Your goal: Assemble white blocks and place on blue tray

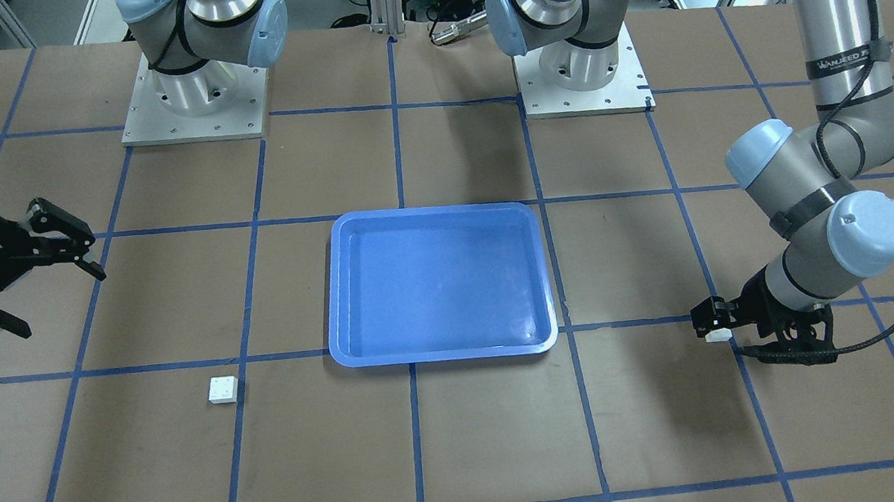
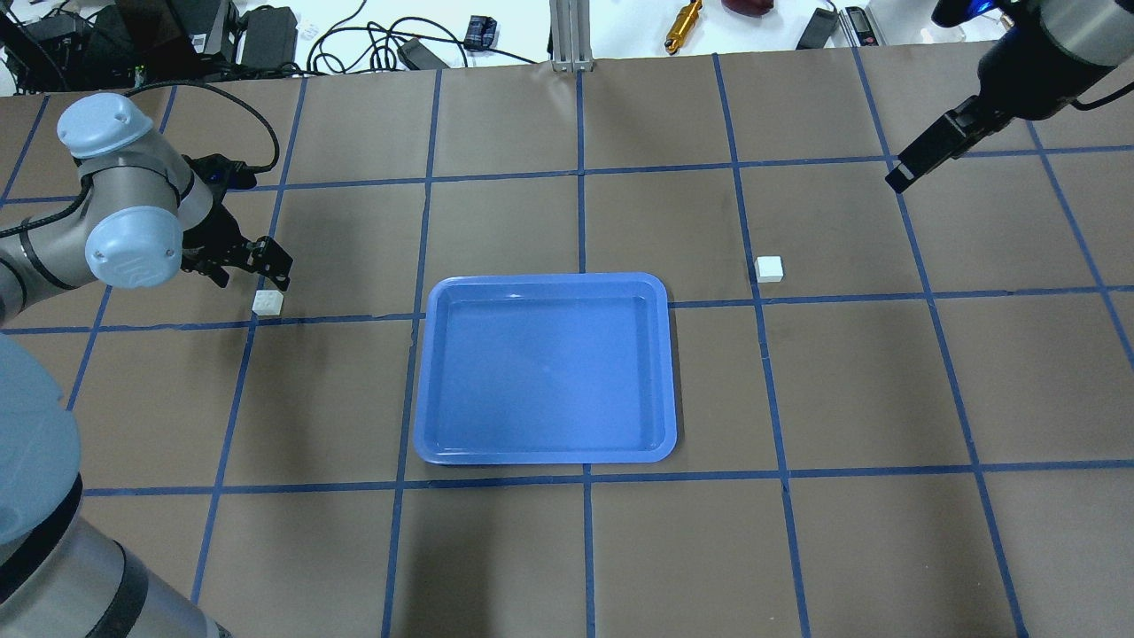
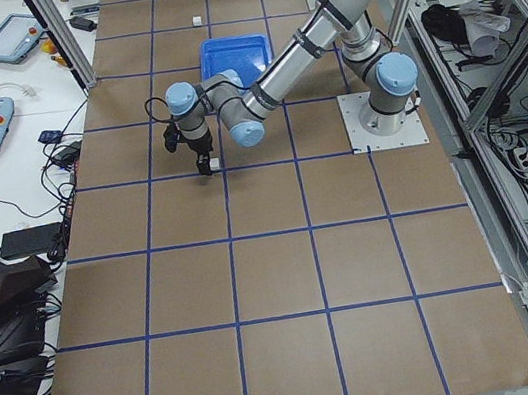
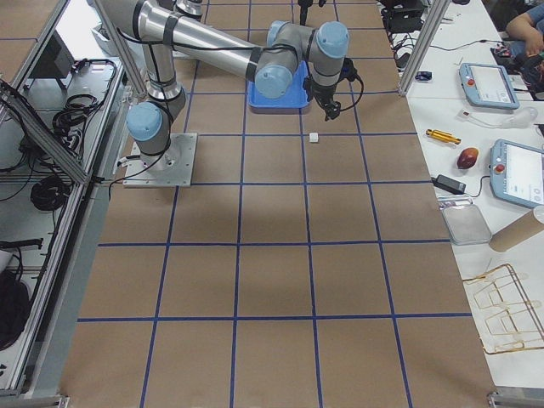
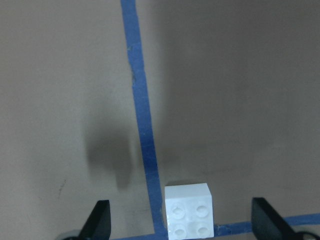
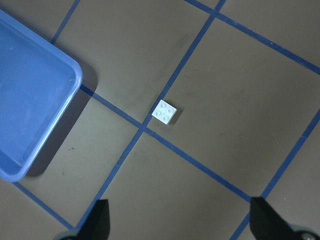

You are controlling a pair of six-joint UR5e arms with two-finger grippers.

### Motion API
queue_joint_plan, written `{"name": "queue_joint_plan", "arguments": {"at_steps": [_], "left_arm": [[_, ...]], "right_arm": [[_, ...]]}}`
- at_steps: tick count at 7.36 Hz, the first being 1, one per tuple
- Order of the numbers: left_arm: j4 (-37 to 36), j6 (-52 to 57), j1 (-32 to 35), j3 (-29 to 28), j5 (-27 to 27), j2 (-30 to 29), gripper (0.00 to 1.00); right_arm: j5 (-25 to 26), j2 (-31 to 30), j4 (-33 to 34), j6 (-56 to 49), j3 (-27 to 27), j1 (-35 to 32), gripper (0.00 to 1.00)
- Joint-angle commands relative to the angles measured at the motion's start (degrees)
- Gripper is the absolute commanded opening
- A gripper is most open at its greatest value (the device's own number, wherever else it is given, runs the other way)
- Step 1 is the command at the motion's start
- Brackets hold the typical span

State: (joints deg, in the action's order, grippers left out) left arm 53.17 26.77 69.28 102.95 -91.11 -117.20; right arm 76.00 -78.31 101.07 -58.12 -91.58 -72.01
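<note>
Left block sits studs-up on counter, between the spread fingers of left end effector, touching neither. That end effector is released. Tape line runs just beside the block. Right end effector likewise released, fingers wide, well apart from right block, which lies ahead of it on the counter. Tray lies ahead-left of right end effector, apart from both blocks.
</note>
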Motion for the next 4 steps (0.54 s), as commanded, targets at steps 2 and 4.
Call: {"name": "queue_joint_plan", "arguments": {"at_steps": [2, 4], "left_arm": [[-0.53, 0.13, 0.15, 0.85, -0.21, 0.04, 0.84], [-0.44, 0.13, 0.15, 0.76, -0.12, -0.04, 0.74]], "right_arm": [[-1.02, 5.18, 1.68, -10.43, -0.17, -0.15, 1.00], [-1.11, 5.97, 8.04, -10.78, -4.37, -0.15, 1.00]]}}
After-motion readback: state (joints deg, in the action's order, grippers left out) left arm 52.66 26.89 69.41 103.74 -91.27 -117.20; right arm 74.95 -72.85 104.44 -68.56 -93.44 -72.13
